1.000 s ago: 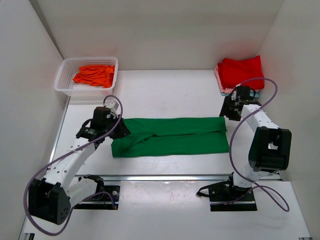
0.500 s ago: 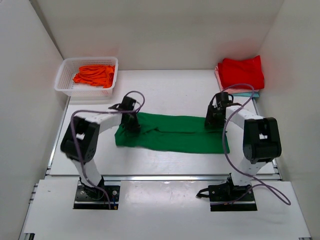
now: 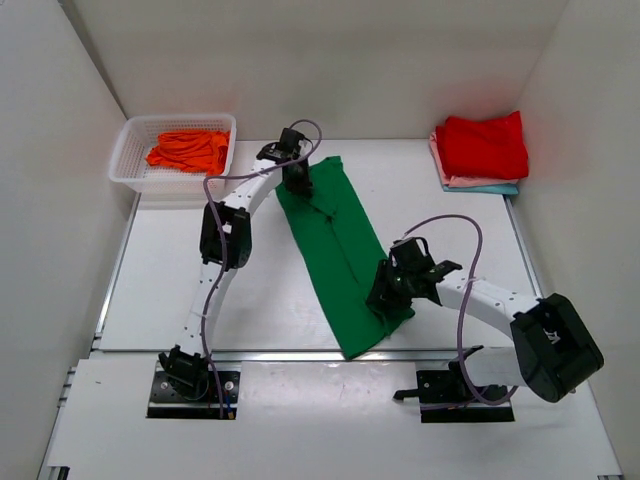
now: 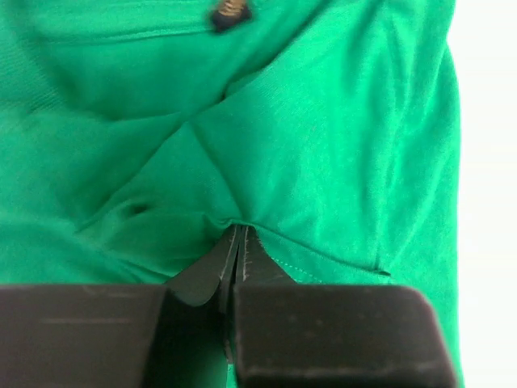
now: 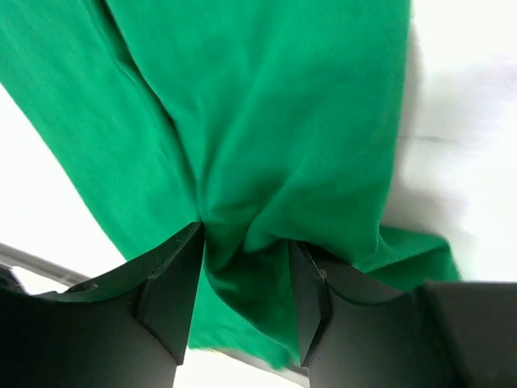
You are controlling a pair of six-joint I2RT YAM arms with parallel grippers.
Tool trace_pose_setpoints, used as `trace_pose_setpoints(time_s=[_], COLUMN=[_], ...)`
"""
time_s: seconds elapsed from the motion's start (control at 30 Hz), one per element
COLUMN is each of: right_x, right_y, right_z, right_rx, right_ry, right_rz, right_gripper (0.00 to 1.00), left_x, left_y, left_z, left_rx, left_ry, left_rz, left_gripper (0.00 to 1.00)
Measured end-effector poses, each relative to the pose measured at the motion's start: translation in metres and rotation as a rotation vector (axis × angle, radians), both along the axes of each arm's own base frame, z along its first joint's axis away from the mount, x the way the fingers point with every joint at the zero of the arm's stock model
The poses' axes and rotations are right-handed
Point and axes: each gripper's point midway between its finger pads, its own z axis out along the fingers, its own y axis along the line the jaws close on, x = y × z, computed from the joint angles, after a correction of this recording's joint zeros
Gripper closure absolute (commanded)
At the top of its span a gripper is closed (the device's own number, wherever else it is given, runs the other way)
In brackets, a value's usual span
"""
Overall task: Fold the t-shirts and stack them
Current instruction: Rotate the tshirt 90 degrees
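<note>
Turned since before, the green t-shirt (image 3: 338,245) lies diagonally on the bench (image 3: 470,230); we pinch its far end with the left end effector (image 3: 296,180) and hold the right end effector (image 3: 384,294) part open at its near end, likely to keep it stretched.

Lab robot cell: plain white walls (image 3: 330,60) box in a white bench (image 3: 160,270); left arm (image 3: 222,235), right arm (image 3: 490,300), loose purple cabling (image 3: 455,225).

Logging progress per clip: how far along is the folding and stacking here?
Done: a folded red t-shirt tops the far-right stack. In hand: the green t-shirt, folded to a long strip, is pinched at its far end by the left claw with the right claw part open at its near part. Left: finishing and stacking it, then the orange t-shirt in the basket.
</note>
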Motion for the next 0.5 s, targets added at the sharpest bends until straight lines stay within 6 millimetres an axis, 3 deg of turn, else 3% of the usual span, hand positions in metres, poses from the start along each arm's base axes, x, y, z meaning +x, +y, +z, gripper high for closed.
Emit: trace_pose_setpoints(time_s=[0.1,0.2,0.3,0.43,0.5], right_x=[0.002,-0.004,-0.009,-0.023,-0.029], right_y=[0.016,0.041,0.069,0.104,0.12], right_z=[0.003,0.0,0.002,0.006,0.01], right_rx=[0.049,0.079,0.125,0.19,0.213], right_ry=[-0.022,-0.03,-0.047,-0.068,-0.088], right_rz=[0.01,0.067,0.121,0.196,0.239], right_gripper=[0.55,0.51,0.5,0.37,0.29], left_x=[-0.002,0.017,0.019,0.035,0.04], left_y=[0.013,0.014,0.023,0.026,0.028], left_z=[0.003,0.003,0.002,0.004,0.002], left_rx=[0.015,-0.027,-0.067,-0.123,-0.168], left_ry=[0.033,0.005,0.01,-0.01,-0.009], left_rz=[0.01,0.02,0.043,0.06,0.069], left_gripper=[0.88,0.91,0.95,0.94,0.99])
